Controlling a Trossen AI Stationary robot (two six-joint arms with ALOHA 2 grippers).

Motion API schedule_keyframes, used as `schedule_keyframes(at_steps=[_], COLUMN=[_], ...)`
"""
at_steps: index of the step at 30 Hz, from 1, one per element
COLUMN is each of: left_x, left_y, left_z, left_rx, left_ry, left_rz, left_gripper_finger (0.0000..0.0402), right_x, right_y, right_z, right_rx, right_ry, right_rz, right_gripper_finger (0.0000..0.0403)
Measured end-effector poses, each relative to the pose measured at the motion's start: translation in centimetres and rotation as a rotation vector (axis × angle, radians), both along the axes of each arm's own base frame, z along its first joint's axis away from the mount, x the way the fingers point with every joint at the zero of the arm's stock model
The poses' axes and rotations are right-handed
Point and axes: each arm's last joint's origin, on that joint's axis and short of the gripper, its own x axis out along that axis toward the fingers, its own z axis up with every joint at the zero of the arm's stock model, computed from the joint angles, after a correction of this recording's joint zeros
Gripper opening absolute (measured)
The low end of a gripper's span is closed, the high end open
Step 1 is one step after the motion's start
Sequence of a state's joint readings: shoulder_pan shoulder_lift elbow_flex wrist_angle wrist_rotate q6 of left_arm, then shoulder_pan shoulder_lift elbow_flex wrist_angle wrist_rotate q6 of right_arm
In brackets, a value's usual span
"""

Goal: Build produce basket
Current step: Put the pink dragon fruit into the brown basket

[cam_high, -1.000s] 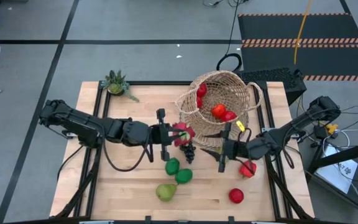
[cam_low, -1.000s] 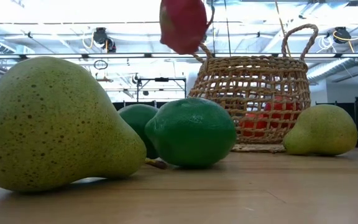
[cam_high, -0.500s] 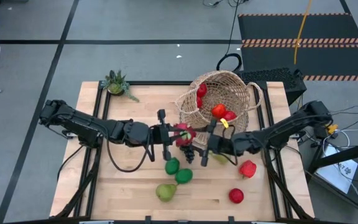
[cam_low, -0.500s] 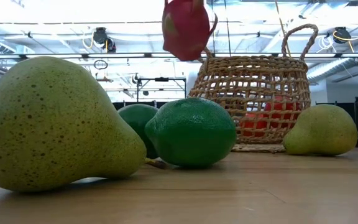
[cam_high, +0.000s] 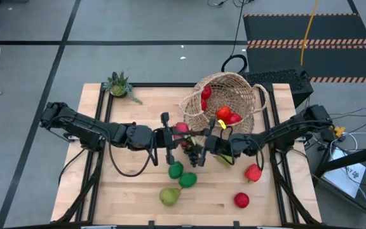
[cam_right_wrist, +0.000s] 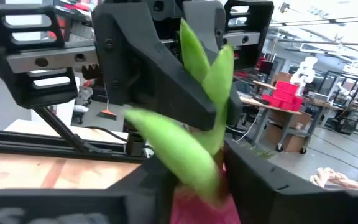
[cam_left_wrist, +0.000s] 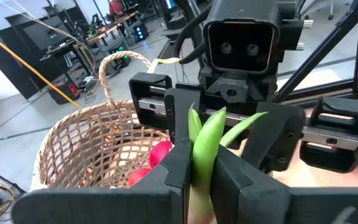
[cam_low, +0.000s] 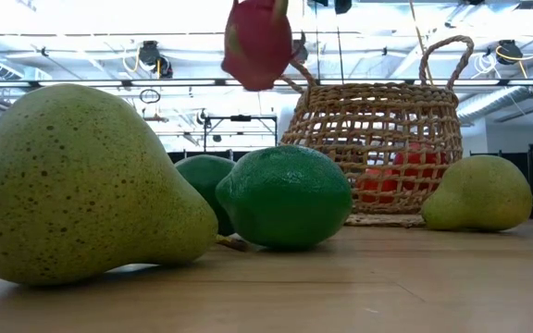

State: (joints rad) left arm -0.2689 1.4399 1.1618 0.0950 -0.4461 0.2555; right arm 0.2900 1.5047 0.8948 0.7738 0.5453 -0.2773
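The pink dragon fruit [cam_high: 182, 130] with green leaves hangs in the air in front of the tan wicker basket [cam_high: 224, 102], high up in the low view [cam_low: 257, 42]. My left gripper [cam_high: 172, 135] is shut on it. My right gripper [cam_high: 200, 147] faces the left one from the table's right. It is closing, with its fingers on either side of the fruit's green leafy end. The basket stands upright [cam_low: 373, 148] with red pieces inside. Limes [cam_high: 176, 170], pears [cam_high: 169, 196], grapes [cam_high: 192, 154] and red apples [cam_high: 253, 172] lie on the table. My left gripper pinches the dragon fruit by its green leafy end [cam_left_wrist: 199, 146] between both fingers [cam_left_wrist: 178, 165]. It comes in level from the table's left. The fruit is lifted clear of the table, its leaves sticking out past the fingertips toward my right gripper.
A spiky potted plant [cam_high: 119, 84] stands at the table's far left corner. A second pear [cam_low: 477, 192] lies beside the basket, under my right arm. A red apple [cam_high: 241, 200] lies near the table's near edge. Bare wood shows at the near left [cam_high: 107, 191].
My right gripper has moved toward the table's left, from beside the red apple to the dragon fruit, and now straddles it. My left gripper has kept its hold, roughly in place. The fruit has swung a little in the low view.
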Motion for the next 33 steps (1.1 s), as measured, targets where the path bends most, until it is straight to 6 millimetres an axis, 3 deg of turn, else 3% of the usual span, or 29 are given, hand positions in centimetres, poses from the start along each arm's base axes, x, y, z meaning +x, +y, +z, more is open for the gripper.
schedule_keyframes(at_steps=[9, 14, 19, 23, 28, 33], left_x=[-0.1, -0.3, -1.1, -2.2, -3.4, -3.9], left_y=[-0.5, -1.1, -1.9, -2.4, -3.0, -3.0], left_z=[-0.1, 0.0, 0.7, 1.5, 2.2, 1.9], left_rx=[-0.009, -0.052, -0.030, -0.015, -0.018, -0.029], left_ry=[0.013, -0.005, -0.049, -0.086, -0.093, -0.054], left_rz=[-0.028, -0.020, 0.090, 0.213, 0.241, 0.242], left_gripper_finger=[0.0062, 0.0138, 0.0221, 0.0264, 0.0278, 0.0259], right_x=[0.1, 0.0, -0.4, -0.9, -2.2, -3.7], right_y=[-0.2, -0.3, -0.4, -0.5, -0.9, -1.4], right_z=[0.0, 0.2, 0.9, 1.6, 3.6, 6.1], right_rx=[-0.030, -0.053, -0.049, -0.051, -0.060, -0.069], right_ry=[0.007, 0.007, -0.012, -0.020, -0.028, 0.017], right_rz=[-0.008, -0.009, -0.013, -0.012, -0.008, 0.006], right_gripper_finger=[0.0036, 0.0030, 0.0033, 0.0034, 0.0035, 0.0035])
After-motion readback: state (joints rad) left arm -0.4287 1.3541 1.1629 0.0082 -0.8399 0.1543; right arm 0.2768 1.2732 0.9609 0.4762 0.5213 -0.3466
